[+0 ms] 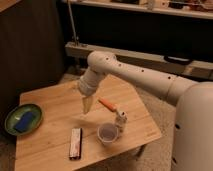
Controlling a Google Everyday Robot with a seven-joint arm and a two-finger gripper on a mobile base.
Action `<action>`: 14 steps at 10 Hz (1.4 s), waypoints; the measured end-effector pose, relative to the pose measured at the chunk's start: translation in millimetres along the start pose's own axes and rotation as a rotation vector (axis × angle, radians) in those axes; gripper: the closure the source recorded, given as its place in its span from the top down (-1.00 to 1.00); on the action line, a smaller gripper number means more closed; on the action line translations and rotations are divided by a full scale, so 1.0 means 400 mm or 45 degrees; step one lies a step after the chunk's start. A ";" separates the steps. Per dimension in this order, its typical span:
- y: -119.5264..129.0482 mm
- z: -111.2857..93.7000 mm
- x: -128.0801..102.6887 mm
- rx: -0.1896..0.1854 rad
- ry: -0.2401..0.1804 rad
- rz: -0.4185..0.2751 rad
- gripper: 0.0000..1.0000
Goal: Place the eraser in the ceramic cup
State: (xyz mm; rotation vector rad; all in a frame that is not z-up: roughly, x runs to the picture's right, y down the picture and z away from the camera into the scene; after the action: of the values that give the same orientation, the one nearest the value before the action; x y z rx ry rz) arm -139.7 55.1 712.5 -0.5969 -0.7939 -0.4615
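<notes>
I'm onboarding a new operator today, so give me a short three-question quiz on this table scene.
1. True or false: the eraser lies inside the cup.
2. What lies on the green plate? A a blue block; B a spoon; C a coin.
3. Fill in: the gripper hangs above the ___, behind the eraser and cup, touching neither.
Key: 1 false; 2 A; 3 table.

The gripper hangs behind the eraser, left of the ceramic cup.
</notes>
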 end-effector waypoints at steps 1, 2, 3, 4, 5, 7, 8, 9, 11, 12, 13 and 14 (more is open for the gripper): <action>0.000 0.000 0.000 0.000 0.000 0.000 0.60; 0.000 0.000 0.000 0.000 0.000 0.000 0.60; 0.000 0.000 0.000 0.000 0.000 0.000 0.60; 0.000 0.000 0.000 0.000 0.000 0.000 0.60; 0.000 0.000 0.000 0.000 0.000 0.000 0.60; -0.002 -0.001 0.000 0.002 0.004 -0.007 0.60; -0.004 -0.001 0.003 -0.005 0.010 -0.025 0.60; -0.016 0.011 -0.001 -0.026 0.007 -0.091 0.60; -0.040 0.048 -0.024 -0.083 -0.040 -0.354 0.60; -0.043 0.067 -0.023 -0.142 -0.055 -0.506 0.60; -0.049 0.099 -0.028 -0.252 -0.066 -0.681 0.60; -0.052 0.112 -0.030 -0.304 -0.075 -0.764 0.60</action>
State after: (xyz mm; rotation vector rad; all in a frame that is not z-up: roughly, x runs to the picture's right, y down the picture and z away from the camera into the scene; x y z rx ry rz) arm -182.6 70.8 734.9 -0.5887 -0.9811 -1.1040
